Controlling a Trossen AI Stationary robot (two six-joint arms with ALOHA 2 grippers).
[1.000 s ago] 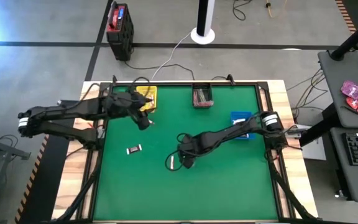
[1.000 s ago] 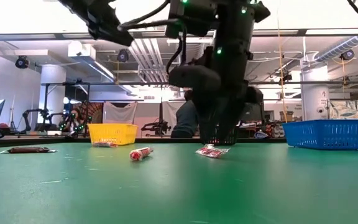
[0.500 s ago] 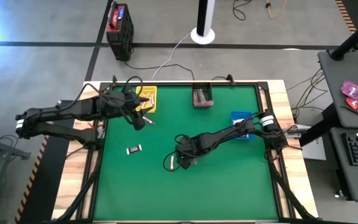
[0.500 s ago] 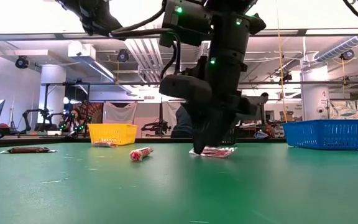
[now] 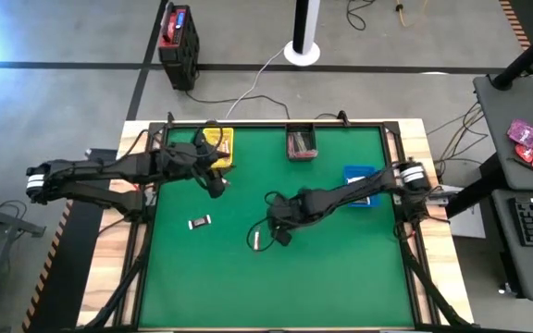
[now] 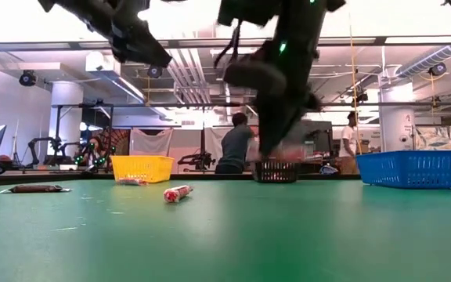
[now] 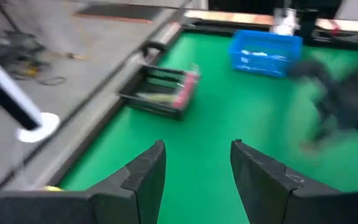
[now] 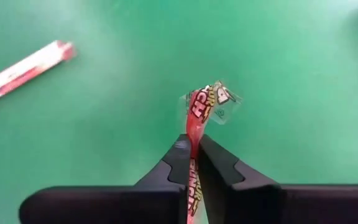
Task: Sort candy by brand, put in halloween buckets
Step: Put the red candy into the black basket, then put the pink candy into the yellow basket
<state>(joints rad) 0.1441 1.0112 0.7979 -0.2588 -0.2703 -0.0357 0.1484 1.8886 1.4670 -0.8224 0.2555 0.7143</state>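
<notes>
My right gripper is shut on a red-wrapped candy above the middle of the green table. Another red candy lies flat next to it, and a white-and-dark candy lies farther left. At the far edge stand the yellow bucket and the black bucket. The blue bucket stands at the right, partly under my right arm. My left gripper hovers open near the yellow bucket with nothing between its fingers. My right gripper pinches the red candy's flat sides between its two fingers. The fingers slant down from above, and the candy runs along them. Its crimped clear end sticks out past the fingertips. The candy is lifted clear of the table.
A dark candy lies near the table's left edge. The black bucket holds a few candies. People stand in the room beyond the table's far edge. The table's near half is bare green.
My right gripper has shut on the red candy that lay on the table under it and has risen, lifting the candy clear of the surface. The other candies have stayed where they were.
</notes>
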